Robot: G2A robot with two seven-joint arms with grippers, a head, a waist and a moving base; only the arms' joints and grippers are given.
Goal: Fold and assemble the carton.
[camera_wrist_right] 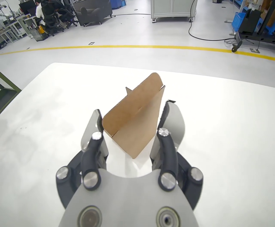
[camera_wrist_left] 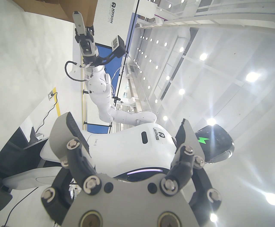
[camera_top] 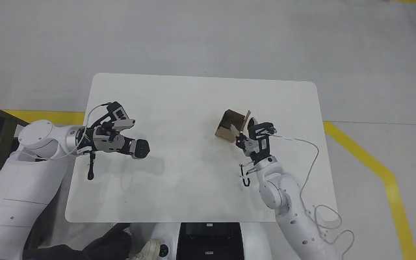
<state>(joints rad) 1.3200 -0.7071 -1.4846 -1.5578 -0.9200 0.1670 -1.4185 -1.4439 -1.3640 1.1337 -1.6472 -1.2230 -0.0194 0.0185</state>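
A brown cardboard carton (camera_top: 231, 123), partly folded with its flaps standing up, rests on the white table (camera_top: 188, 97) right of centre. My right gripper (camera_top: 246, 138) is at its near side. In the right wrist view the carton (camera_wrist_right: 137, 116) stands between the two fingers of the right gripper (camera_wrist_right: 132, 117), and both fingertips are close to its edges. My left gripper (camera_top: 140, 148) hovers over the left part of the table, well away from the carton. Seen from its own wrist, the left gripper (camera_wrist_left: 126, 131) points sideways, open and empty. The carton (camera_wrist_left: 64, 10) appears far off there, with the right arm below it.
The table's rounded far edge (camera_wrist_right: 150, 68) lies beyond the carton, with grey floor and a yellow floor line (camera_wrist_right: 137, 46) behind it. A wide stretch of bare tabletop (camera_top: 188, 156) separates the two arms. A dark frame (camera_top: 8, 120) stands off the table's left side.
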